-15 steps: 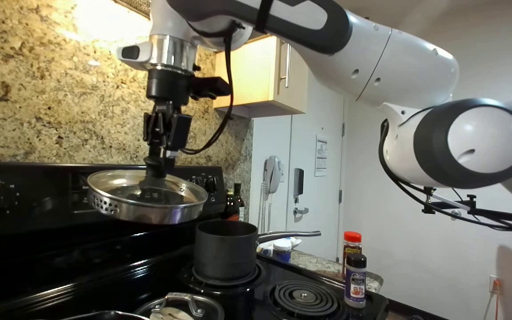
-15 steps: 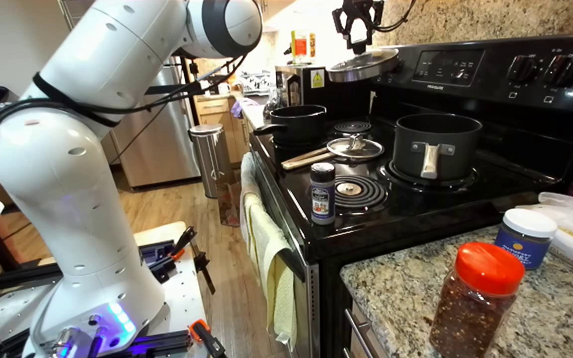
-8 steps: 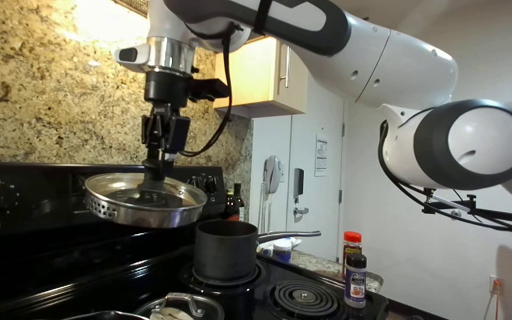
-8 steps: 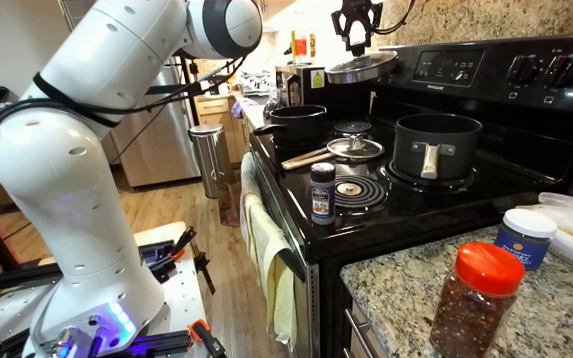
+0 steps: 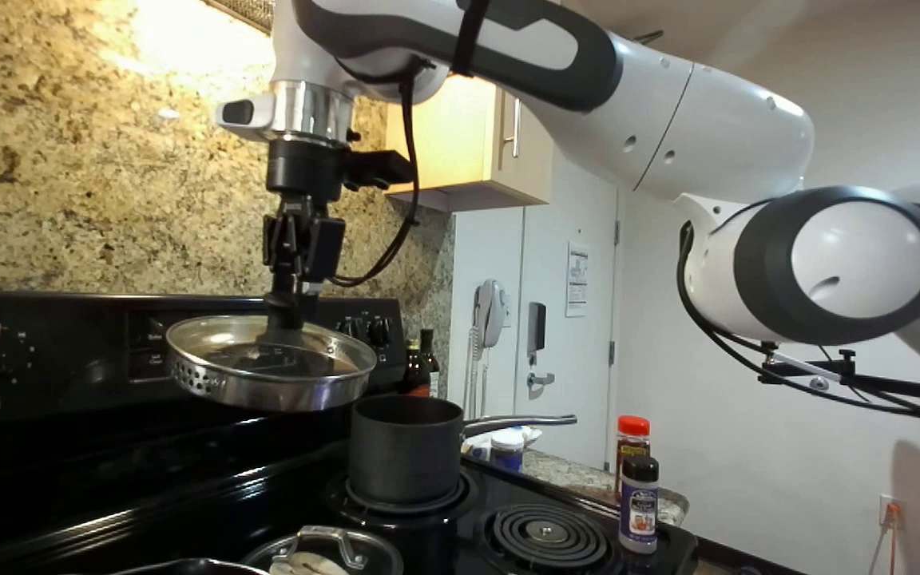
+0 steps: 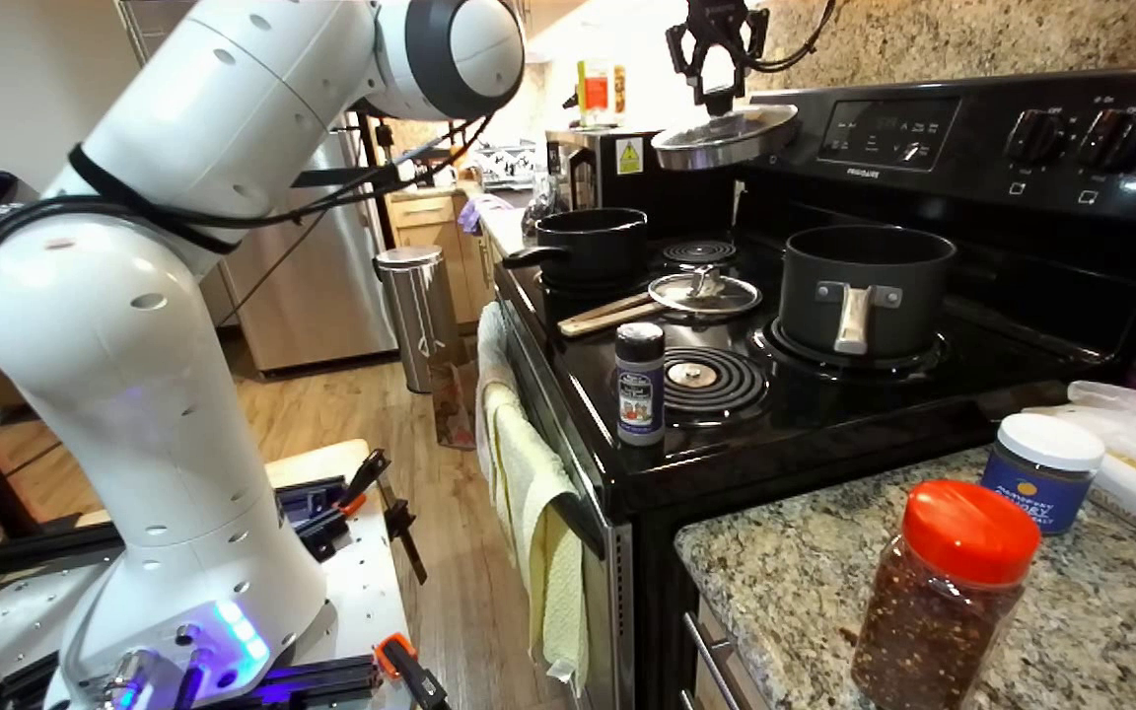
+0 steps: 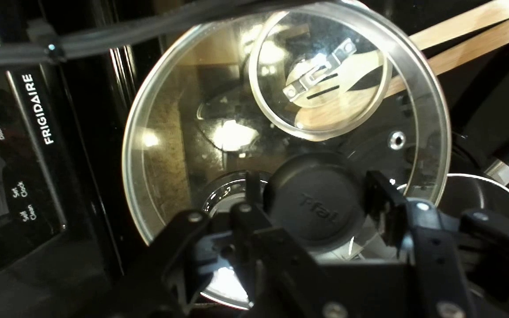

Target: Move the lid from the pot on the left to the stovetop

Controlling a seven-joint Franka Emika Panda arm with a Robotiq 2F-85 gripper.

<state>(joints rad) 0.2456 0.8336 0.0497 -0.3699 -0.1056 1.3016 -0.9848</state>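
The lid (image 5: 268, 391) is round clear glass with a shiny perforated steel rim and a black knob. My gripper (image 5: 284, 307) is shut on the knob and holds the lid in the air, slightly tilted. The lid also shows in an exterior view (image 6: 726, 143), high over the far back of the stovetop (image 6: 805, 409). In the wrist view the fingers stand on both sides of the knob (image 7: 318, 203). I see no silver pot in the exterior views. A bright arc shows through the glass in the wrist view; I cannot tell if it is a rim or a reflection.
A dark grey saucepan (image 5: 406, 455) stands on a back burner, beside and below the lid. A black pan (image 6: 593, 247) stands at the far front. A small glass lid (image 6: 704, 294) lies mid-stove with wooden spatulas (image 6: 607, 314). A spice bottle (image 6: 640, 385) stands near the front coil (image 6: 701, 383).
The gripper and the held lid have come down a little. In the last half second they also shifted slightly to the right in both exterior views. The other things stay put.
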